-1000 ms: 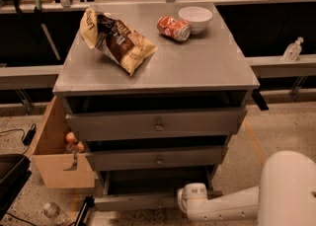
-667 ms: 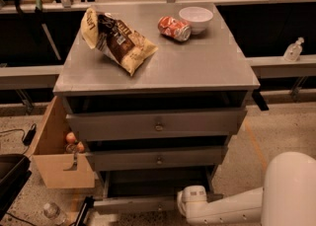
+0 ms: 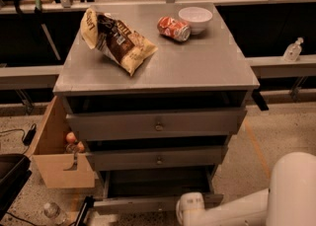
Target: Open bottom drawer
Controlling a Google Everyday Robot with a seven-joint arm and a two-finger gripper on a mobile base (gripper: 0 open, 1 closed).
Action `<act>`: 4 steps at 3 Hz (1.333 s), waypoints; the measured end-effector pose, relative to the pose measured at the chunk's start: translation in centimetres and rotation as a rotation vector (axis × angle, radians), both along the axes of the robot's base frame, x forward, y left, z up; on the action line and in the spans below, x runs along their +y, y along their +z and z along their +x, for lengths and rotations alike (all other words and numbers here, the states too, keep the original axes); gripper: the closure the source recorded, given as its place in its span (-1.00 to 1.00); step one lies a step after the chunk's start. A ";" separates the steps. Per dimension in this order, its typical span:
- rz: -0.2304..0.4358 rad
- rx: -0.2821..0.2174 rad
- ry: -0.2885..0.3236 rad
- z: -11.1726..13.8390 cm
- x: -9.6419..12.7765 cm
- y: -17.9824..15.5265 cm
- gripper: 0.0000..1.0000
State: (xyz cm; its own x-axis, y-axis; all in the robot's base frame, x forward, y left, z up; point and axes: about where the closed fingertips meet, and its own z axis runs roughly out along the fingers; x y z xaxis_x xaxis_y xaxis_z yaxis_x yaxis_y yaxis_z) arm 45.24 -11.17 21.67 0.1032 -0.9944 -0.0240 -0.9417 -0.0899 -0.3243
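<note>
The grey cabinet (image 3: 158, 67) has three drawers, each pulled out a little further than the one above. The bottom drawer (image 3: 138, 205) is pulled out the furthest. Its narrow front panel lies near the lower edge of the view, with the dark tray (image 3: 158, 183) open behind it. My gripper (image 3: 185, 209) is at the right part of that front panel, at the end of the white arm (image 3: 256, 205) coming in from the lower right. The drawer's knob is just visible.
A chip bag (image 3: 116, 40), a red can (image 3: 174, 27) on its side and a white bowl (image 3: 195, 18) lie on the cabinet top. A tan cardboard box (image 3: 52, 156) stands against the cabinet's left side. A plastic bottle (image 3: 52, 212) lies on the floor at lower left.
The arm's end has shifted slightly down toward the near edge of the view, and the bottom drawer's front has come out a little with it.
</note>
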 end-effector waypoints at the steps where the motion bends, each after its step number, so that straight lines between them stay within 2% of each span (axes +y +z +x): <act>1: -0.012 0.041 -0.142 -4.9 1.4 5.1 1.00; 2: -0.092 0.073 -0.213 -10.9 0.8 8.6 1.00; 3: -0.144 0.080 -0.193 -13.1 -0.3 8.7 1.00; 4: -0.141 0.080 -0.195 -13.1 -0.2 8.7 1.00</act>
State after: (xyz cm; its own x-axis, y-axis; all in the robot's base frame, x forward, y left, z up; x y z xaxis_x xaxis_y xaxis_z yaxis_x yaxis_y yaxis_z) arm 32.18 -11.38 30.38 -0.0871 -0.9894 0.1160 -0.9679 0.0565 -0.2450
